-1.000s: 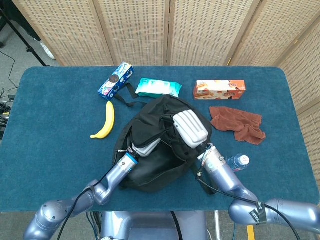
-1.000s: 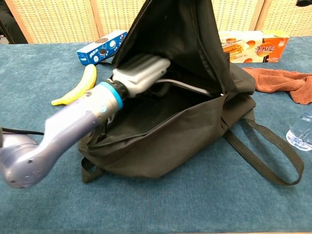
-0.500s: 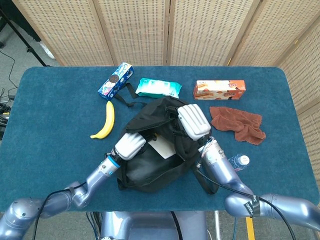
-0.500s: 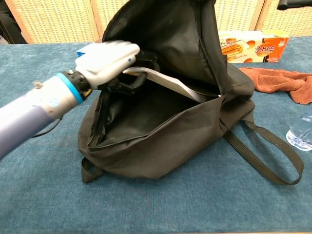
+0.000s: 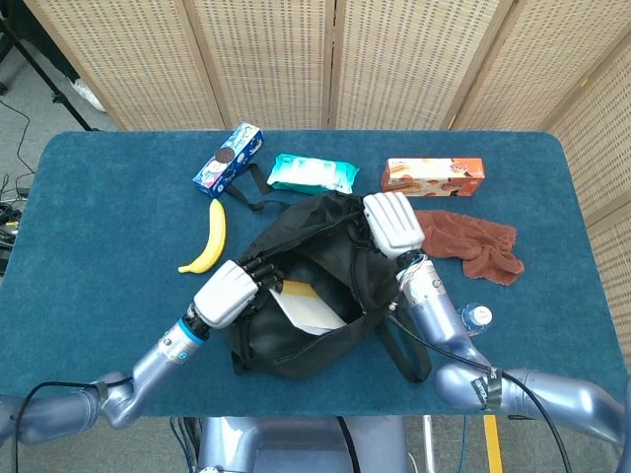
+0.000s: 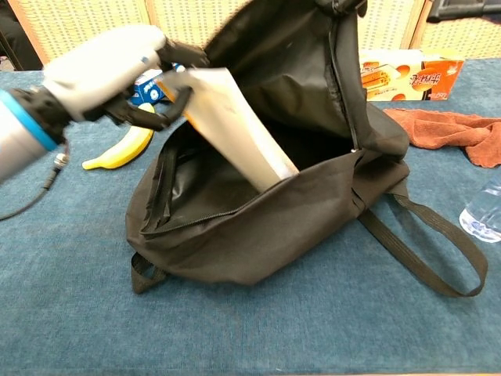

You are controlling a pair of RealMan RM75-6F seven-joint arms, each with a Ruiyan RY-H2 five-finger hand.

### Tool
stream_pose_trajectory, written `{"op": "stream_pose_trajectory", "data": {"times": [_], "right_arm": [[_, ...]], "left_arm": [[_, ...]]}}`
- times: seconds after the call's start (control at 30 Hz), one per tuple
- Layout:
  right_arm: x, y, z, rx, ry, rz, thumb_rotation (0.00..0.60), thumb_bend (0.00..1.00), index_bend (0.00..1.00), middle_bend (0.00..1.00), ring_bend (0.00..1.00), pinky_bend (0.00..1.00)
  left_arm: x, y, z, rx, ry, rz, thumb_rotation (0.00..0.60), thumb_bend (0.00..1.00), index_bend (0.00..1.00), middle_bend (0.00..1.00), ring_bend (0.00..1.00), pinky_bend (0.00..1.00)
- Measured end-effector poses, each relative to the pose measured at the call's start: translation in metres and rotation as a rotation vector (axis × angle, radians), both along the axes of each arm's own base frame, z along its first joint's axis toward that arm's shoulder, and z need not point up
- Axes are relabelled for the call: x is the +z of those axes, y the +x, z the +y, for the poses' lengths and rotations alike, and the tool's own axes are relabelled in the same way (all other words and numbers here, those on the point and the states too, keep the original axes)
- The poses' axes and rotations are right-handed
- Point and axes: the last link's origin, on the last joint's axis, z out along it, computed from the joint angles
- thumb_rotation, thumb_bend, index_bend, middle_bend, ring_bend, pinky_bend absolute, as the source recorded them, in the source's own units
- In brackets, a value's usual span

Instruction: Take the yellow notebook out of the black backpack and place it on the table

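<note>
Left hand (image 6: 106, 66), upper left of the chest view: fingers curled around the top corner of the yellow notebook (image 6: 231, 125), which shows mostly pale with a yellow edge and stands tilted, its lower end still inside the open black backpack (image 6: 258, 235) at frame centre. Right hand (image 5: 394, 225), at centre of the head view, grips the backpack's raised upper flap. Beyond it, a biscuit box (image 5: 434, 176) lies on the table (image 5: 99, 266).

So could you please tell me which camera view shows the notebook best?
The chest view: the notebook stands tilted, half out of the black backpack, pinched at its top corner by the left hand. The head view shows only a pale page and a yellow edge inside the opening.
</note>
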Motion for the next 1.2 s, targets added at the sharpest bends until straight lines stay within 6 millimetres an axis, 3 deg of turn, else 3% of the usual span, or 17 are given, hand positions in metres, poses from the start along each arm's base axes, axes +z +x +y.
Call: {"op": "stream_pose_trajectory", "data": {"times": [0.33, 0.63, 0.77, 0.87, 1.2], "right_arm": [[-0.008, -0.013, -0.002, -0.035, 0.004, 0.012, 0.6, 0.56, 0.65, 0.67, 0.56, 0.6], [-0.013, -0.026, -0.003, -0.054, 0.005, 0.035, 0.6, 0.56, 0.65, 0.67, 0.56, 0.6], [-0.014, -0.027, -0.001, -0.049, 0.005, 0.036, 0.6, 0.56, 0.65, 0.67, 0.56, 0.6], [-0.014, -0.028, 0.0, -0.043, 0.006, 0.04, 0.6, 0.56, 0.65, 0.67, 0.56, 0.6], [-0.021, -0.031, 0.004, -0.031, 0.024, 0.057, 0.6, 0.56, 0.65, 0.67, 0.56, 0.6]], "left_arm": [[0.047, -0.008, -0.008, 0.001, 0.034, -0.055, 0.6, 0.65, 0.78, 0.45, 0.37, 0.49], [0.104, -0.021, -0.007, 0.023, 0.113, -0.094, 0.6, 0.65, 0.79, 0.46, 0.37, 0.49], [0.14, -0.039, 0.003, 0.086, 0.188, -0.082, 0.6, 0.65, 0.79, 0.46, 0.37, 0.49], [0.156, -0.054, 0.009, 0.152, 0.204, -0.056, 0.6, 0.65, 0.79, 0.47, 0.37, 0.49], [0.165, -0.118, 0.039, 0.554, 0.142, 0.207, 0.6, 0.64, 0.8, 0.47, 0.37, 0.49]]}}
